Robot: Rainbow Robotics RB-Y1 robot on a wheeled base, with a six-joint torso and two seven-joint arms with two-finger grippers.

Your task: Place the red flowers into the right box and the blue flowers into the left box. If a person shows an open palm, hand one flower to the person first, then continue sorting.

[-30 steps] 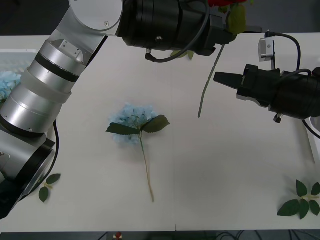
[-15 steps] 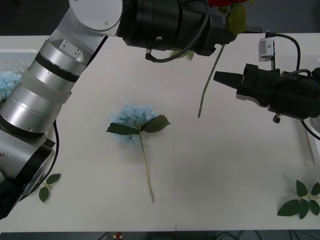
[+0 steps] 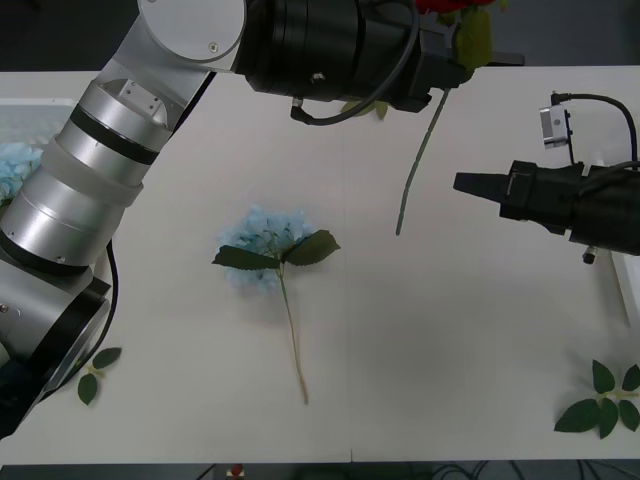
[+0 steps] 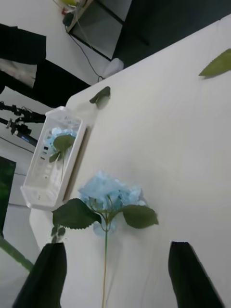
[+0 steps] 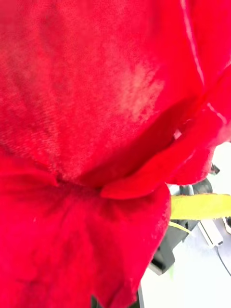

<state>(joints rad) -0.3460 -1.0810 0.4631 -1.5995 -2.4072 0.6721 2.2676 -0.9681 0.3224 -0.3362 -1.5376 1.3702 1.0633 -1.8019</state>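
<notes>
A red flower (image 3: pixel 452 8) hangs in the air over the table's far side, its long stem (image 3: pixel 415 170) dangling free. My left gripper (image 3: pixel 447 62) is shut on it just below the head; its red petals (image 5: pixel 96 120) press close to the left wrist camera. My right gripper (image 3: pixel 462 183) hovers open to the right of the stem, apart from it, with its black fingers (image 4: pixel 45 274) wide. A blue flower (image 3: pixel 265 243) lies mid-table, also seen ahead of the right gripper (image 4: pixel 110 192). The left box (image 3: pixel 25 108) (image 4: pixel 53 159) holds a blue flower (image 4: pixel 60 137). The right box (image 3: pixel 625 285) shows at the right edge.
Loose green leaf sprigs lie at the front right (image 3: pixel 605 400) and the front left (image 3: pixel 95 370), and another leaf (image 4: pixel 101 95) lies near the far table edge. The big left arm (image 3: pixel 110 170) spans the table's left and back.
My right gripper has drawn back to the right and slightly down, away from the hanging stem. The left arm and the red flower have not moved.
</notes>
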